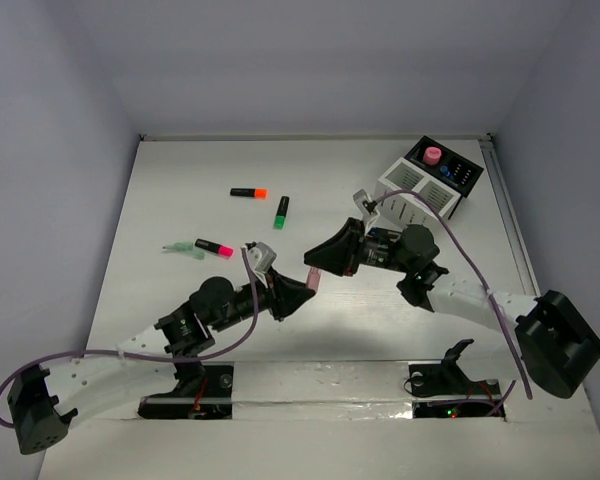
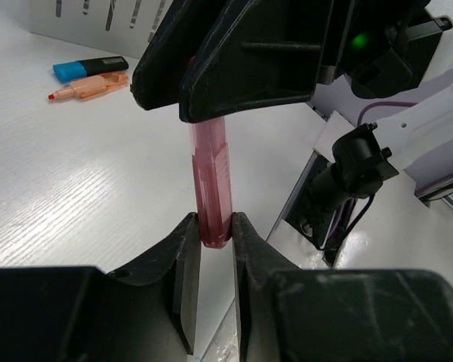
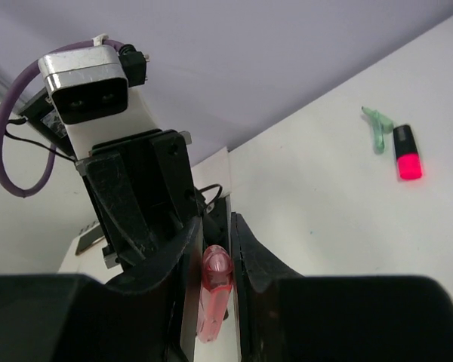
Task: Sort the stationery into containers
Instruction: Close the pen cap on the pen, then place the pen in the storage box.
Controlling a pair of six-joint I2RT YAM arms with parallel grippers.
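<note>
White worktop (image 1: 200, 160), pale lilac walls closing it in on three sides.

Left: loose stationery is lying well apart from the containers. Green piece (image 1: 180, 247) is sitting just beside pink highlighter (image 1: 215, 248). Orange highlighter (image 1: 248, 192) and green highlighter (image 1: 281, 211) are lying further back.

Centre: left gripper (image 2: 215, 226) is clenching its jaws on one end of pink pen (image 2: 211, 166), which appears to be hanging clear of the worktop. Right gripper (image 3: 217, 226) is facing it, jaws clamping the pen's other end. Both are gripping at once, so I am reading this as a handover, likely left to right, since the right arm is sitting nearer the boxes. Next move calls for the left jaws letting go and backing off along the pen without twisting it, then the right arm carrying it to a compartment.

Right: white box (image 1: 412, 200) is standing joined to black box (image 1: 450, 178) near the back corner. Pink-capped item (image 1: 433, 155) is standing in the black box, beside bluish marks too small to tell. White box contents are not showing. Blue highlighter (image 2: 90, 68) and orange pen (image 2: 87, 87) are lying on the worktop near its slats.
</note>
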